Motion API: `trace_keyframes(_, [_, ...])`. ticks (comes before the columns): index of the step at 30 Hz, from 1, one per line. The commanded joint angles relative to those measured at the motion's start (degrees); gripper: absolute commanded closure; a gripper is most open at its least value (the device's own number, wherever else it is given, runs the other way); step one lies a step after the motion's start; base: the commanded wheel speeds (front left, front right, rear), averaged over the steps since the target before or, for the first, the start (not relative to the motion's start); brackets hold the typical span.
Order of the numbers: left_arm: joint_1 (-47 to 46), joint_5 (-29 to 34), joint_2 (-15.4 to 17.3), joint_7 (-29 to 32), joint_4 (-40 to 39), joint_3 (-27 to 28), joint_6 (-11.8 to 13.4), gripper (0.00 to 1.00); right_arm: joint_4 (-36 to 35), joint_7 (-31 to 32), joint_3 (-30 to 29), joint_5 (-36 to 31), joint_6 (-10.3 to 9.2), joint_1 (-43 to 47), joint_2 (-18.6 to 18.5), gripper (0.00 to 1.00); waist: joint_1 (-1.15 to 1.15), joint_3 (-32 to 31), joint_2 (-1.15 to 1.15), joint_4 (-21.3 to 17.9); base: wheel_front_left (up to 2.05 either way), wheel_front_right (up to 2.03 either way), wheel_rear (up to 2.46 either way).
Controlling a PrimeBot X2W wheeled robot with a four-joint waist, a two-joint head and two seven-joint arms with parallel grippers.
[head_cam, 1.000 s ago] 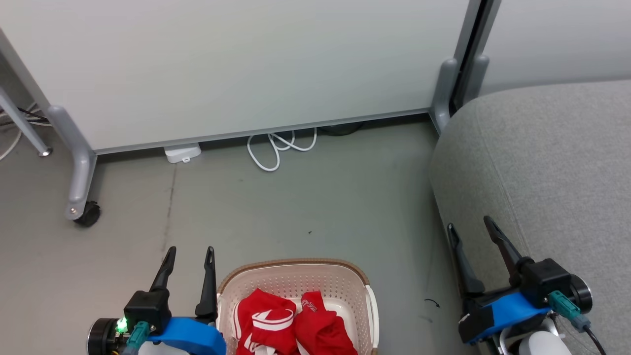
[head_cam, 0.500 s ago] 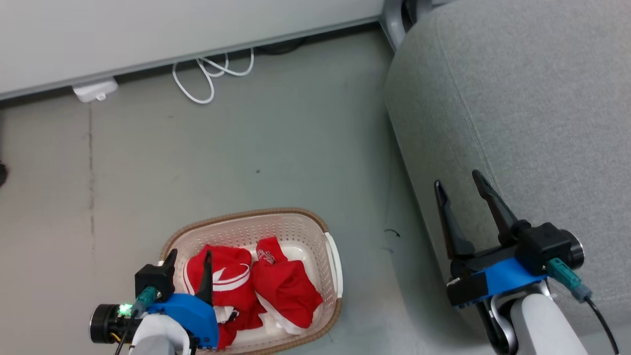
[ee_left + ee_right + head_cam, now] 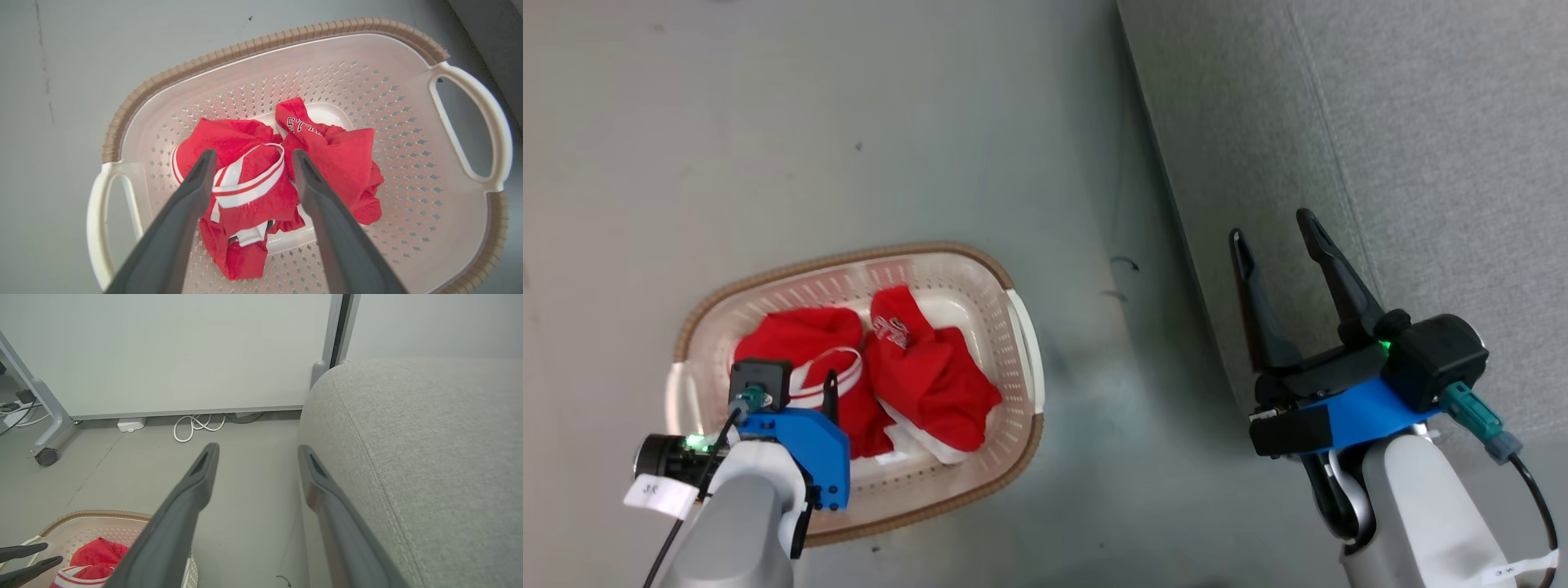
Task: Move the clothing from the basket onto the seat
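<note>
Left end effector (image 3: 253, 154) spread, poised above red clothing (image 3: 343, 163) in basket (image 3: 261, 41). Fabric likely light, limp, bunching; pinch the raised white-striped fold (image 3: 245, 188). Right end effector (image 3: 1272, 227) spread, empty.

crumpled red clothing (image 3: 261, 192) fills the cream basket (image 3: 408, 134) beside the grey seat (image 3: 1421, 163).

We get soft, even light from above. In the head view the basket (image 3: 1005, 359) looks slightly smeared and throws a faint shadow on the floor (image 3: 768, 122). Both wrist views bow at the edges.
</note>
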Motion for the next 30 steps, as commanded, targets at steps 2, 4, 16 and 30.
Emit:
trace_keyframes(2, [-2.59,0.5,0.74,0.37,1.72,-0.45,0.26,0.0,-0.74,-0.24,0.56,0.84,0.03,-1.34,-0.15,0.0,-0.01,4.53,0.0,-1.87,0.0,0.0,0.0])
trace_keyframes(4, [-3.93,0.75,1.16,0.7,3.12,-0.88,0.47,0.0,-1.19,-0.24,0.97,1.25,0.03,-1.71,-0.16,0.0,-0.01,5.94,0.0,-2.24,0.0,0.0,0.0])
trace_keyframes(16, [-10.53,4.64,3.48,2.67,9.08,-5.72,0.42,0.0,-2.95,-0.25,3.52,3.82,0.03,-3.05,-0.16,0.0,-0.01,11.64,0.0,-4.14,0.0,0.0,0.0])
trace_keyframes(30, [-15.28,9.01,4.33,7.03,13.0,-12.27,-1.1,0.0,-3.99,-0.25,4.26,5.35,0.03,-3.86,-0.16,0.0,-0.01,15.8,0.0,-5.13,0.0,0.0,0.0])
